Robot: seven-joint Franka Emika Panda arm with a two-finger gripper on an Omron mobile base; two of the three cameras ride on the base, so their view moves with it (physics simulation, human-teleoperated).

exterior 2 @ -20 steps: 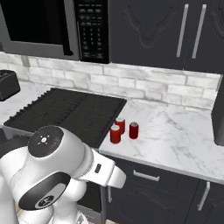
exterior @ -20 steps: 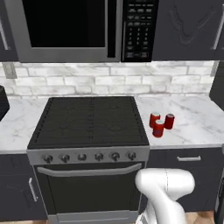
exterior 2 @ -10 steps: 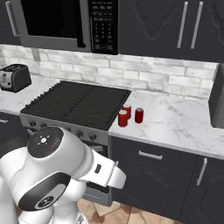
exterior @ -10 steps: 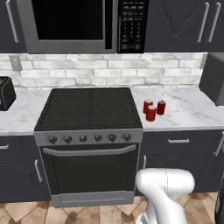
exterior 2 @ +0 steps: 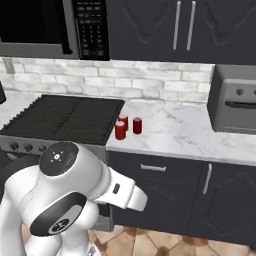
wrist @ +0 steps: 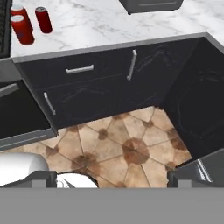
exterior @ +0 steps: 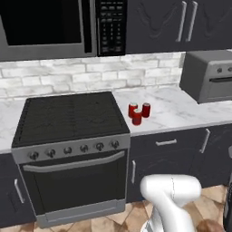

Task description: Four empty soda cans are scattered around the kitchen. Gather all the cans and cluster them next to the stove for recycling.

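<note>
While I was looking at the kitchen, three cans (exterior: pixel 139 111) stood close together on the counter (exterior: pixel 179 110), just beside the stove (exterior: pixel 68 118) on its right side. Two stood at the back and one in front, nearest the counter edge. My claw (wrist: pixel 112 177) was wide open and held nothing. It hung low, away from the stove, pointing at the dark cupboard doors (wrist: pixel 92 94) and the tiled floor (wrist: pixel 127 148). I thought one can was not in the group yet, so my job was to go and find it. To do that well, I had to keep my arm tucked in, stay clear of the three cans and keep my claw open, ready for the next can.
</note>
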